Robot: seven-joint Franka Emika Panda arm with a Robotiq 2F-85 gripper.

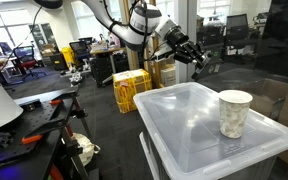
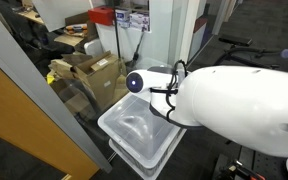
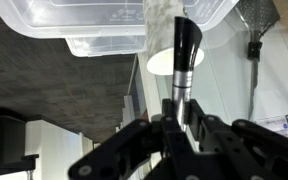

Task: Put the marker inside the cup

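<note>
tool [image 3: 179, 128] is pinching the marker [image 3: 185, 50], up in the air apart from the cup [image 1: 234, 112], which stands on the clear plastic bin's lid. my worry: it's a light paper cup, so clipping the rim could tip it. the wrist view and one exterior view show the marker, and in an exterior view the white arm [image 2: 244, 95] hides the cup.

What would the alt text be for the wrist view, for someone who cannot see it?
A black claw grips a black marker that points toward a whitish paper cup, which stands on a clear plastic bin; the picture seems upside down.
</note>
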